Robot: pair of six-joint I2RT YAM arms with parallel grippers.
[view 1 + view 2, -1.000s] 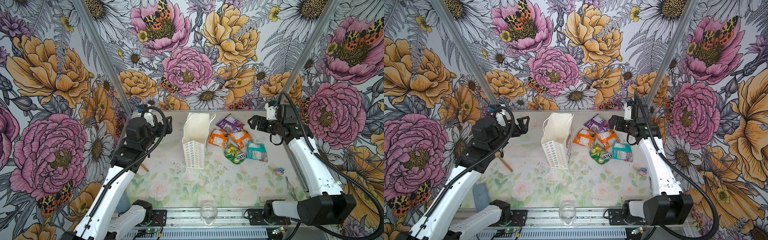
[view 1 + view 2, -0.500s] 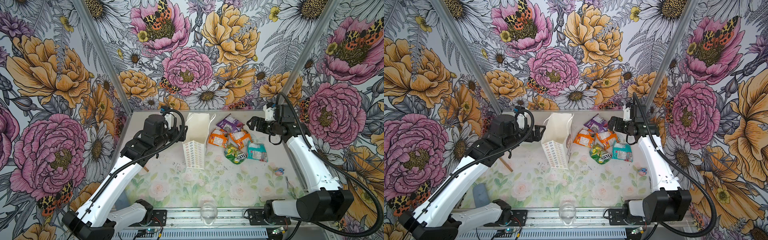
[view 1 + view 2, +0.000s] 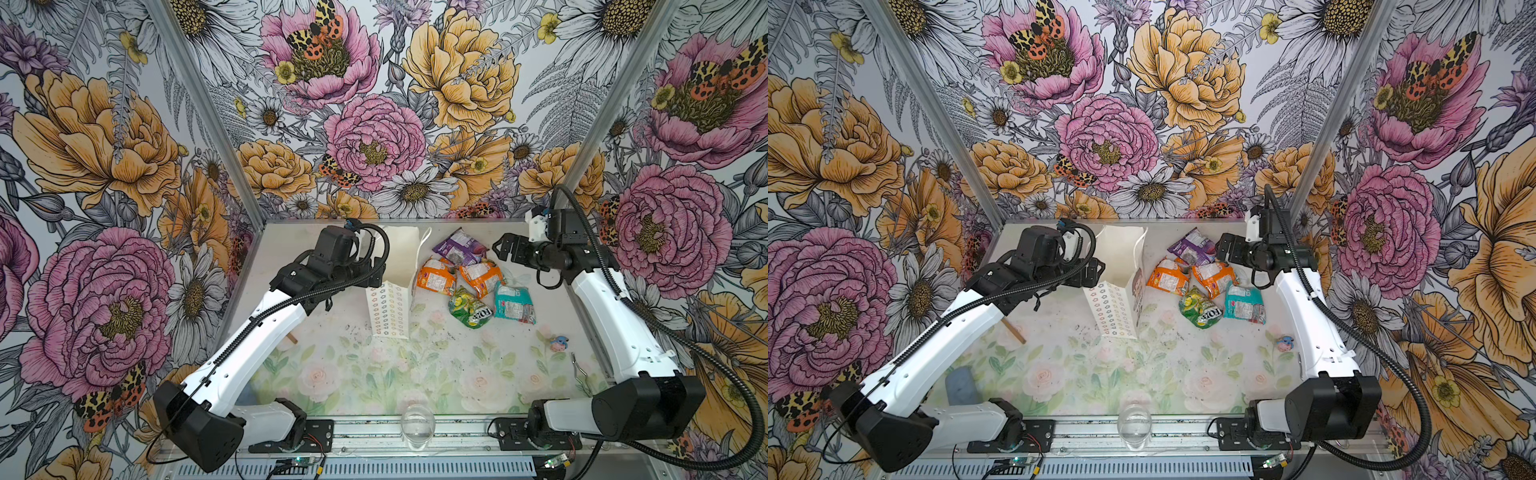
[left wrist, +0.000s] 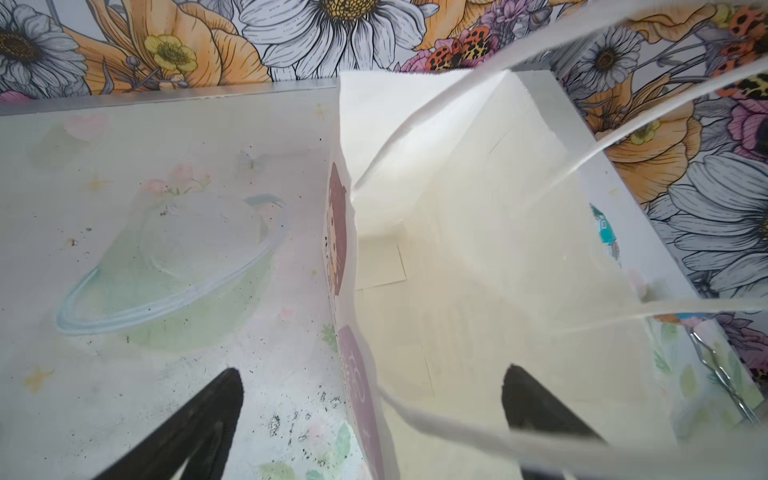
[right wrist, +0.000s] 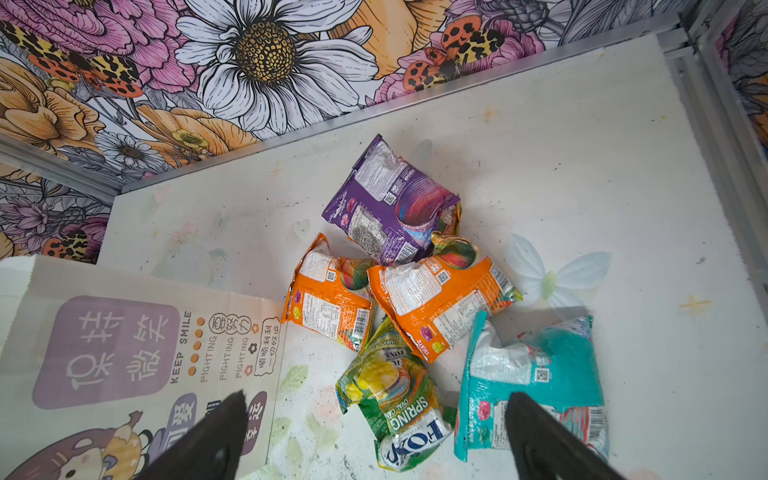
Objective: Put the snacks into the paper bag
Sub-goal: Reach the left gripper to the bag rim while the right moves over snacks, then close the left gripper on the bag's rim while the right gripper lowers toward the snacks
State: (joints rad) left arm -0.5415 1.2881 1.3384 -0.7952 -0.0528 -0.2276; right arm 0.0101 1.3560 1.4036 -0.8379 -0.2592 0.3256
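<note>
Paper bag (image 3: 390,307) upright mid-surface (image 3: 353,365), interior bare paper; left hand (image 4: 372,372) wide, straddling its wall. Five snacks (image 3: 478,276) heaped just right of the bag, right hand (image 5: 378,395) wide above them. Clear glass (image 3: 417,422) at near edge.

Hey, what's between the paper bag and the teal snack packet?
The green-yellow FOX'S packet lies between the paper bag and the teal packet, as both top views show.

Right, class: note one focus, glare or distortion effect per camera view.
Left wrist view: the paper bag is washed out inside, its cord handles smeared out of focus. Right wrist view: the snacks are sharp with glints, the right pincer soft-edged. Both top views: frame posts lean outward.
</note>
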